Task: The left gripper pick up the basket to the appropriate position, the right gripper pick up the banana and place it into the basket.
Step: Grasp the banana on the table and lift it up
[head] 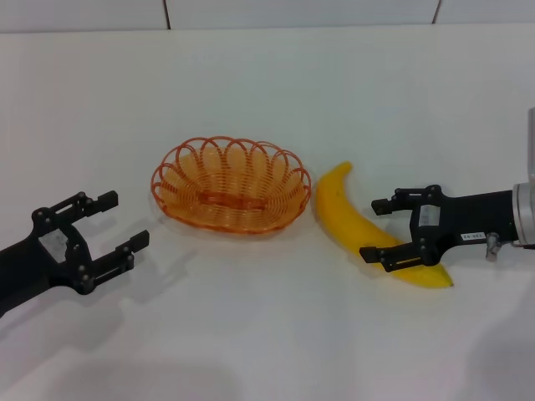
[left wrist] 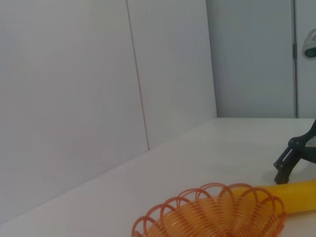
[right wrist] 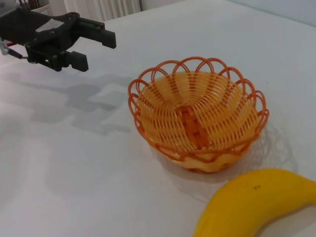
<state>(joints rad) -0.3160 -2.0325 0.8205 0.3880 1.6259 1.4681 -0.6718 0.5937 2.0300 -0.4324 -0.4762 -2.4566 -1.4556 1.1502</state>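
Head view: banana lying on the white counter, just right of the basket, its far end near the basket rim. Right end effector spread, fingers straddling the banana's near half without pinching it. Left end effector spread and holding nothing, left of the basket, apart from it.

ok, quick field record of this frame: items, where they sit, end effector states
surface: white table
basket: orange wire, upright on the table, nothing in it
banana: lying on the table beside the basket, on the robot's right, not touching it
left end effector: open, to the basket's left, clear of it
right end effector: open, fingers straddling the banana's lower half, not closed on it
task progress: nothing lifted yet
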